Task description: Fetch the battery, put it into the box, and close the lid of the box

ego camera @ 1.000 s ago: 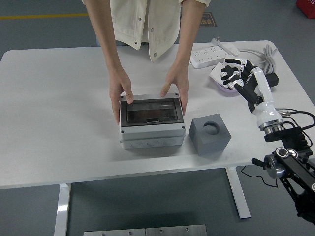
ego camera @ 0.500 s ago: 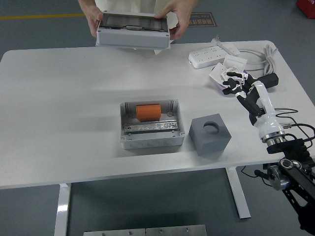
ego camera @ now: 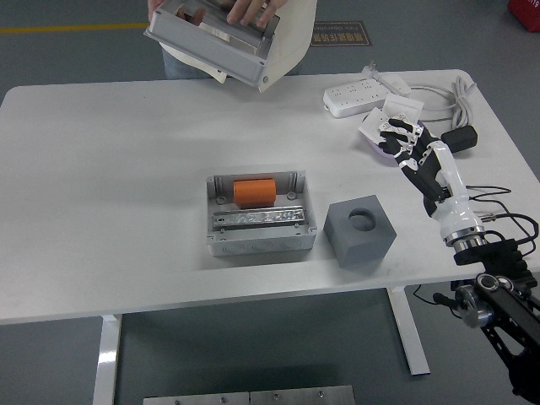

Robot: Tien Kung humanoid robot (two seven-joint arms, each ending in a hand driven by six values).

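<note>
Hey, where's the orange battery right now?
In the head view the orange battery lies in the back of the open box at the table's middle, left of the grey cube.

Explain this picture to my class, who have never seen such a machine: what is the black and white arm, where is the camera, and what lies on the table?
The camera sits high on a humanoid robot, looking down over a white table. The robot's right hand reaches in from the right, fingers spread, holding nothing. Mid-table stands an open grey box with an orange battery inside. Beside it sits a grey block with a round hole. A power strip lies at the far right. At the far side, a person's hand holds the box's lid tilted above the table.
</note>
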